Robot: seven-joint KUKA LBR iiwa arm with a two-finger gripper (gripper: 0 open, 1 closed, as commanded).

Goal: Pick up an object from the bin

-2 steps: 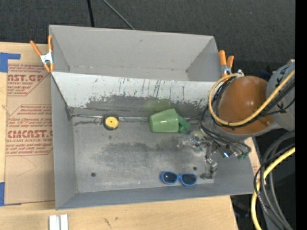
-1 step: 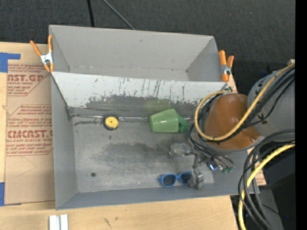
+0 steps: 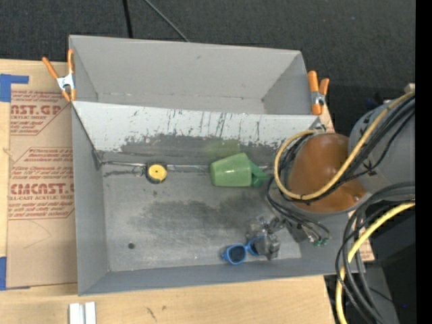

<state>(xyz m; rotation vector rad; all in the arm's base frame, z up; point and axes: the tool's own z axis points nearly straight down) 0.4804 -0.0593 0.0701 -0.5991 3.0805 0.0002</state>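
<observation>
In the camera view, the landmark is a pale green plastic cup (image 3: 231, 171). It lies on its side on the floor of the grey bin (image 3: 91, 201), close to the foot of the scratched back wall. Whatever print it may carry is too small to read.

Well apart from the cup, toward the view's left and level with it, sits a small yellow round piece (image 3: 156, 173) with a darker centre. What kind of thing it is cannot be made out.

Just beside the cup on the view's right is the arm's orange cover (image 3: 322, 173), ringed by yellow and black cables (image 3: 289, 193). These hide the bin's right wall.

Toward the near wall from the cup, and a little to the view's right, the gripper (image 3: 265, 243) is low over the floor. Its dark metal parts blur into one another, so I cannot tell whether the pincer stands wide or narrow.

A small blue thing (image 3: 235, 254) with a ring-like outline lies against the gripper's left side, at the foot of the near wall. Its right end merges with the gripper's metal, and it cannot be told whether the gripper grips it or merely touches it.
</observation>
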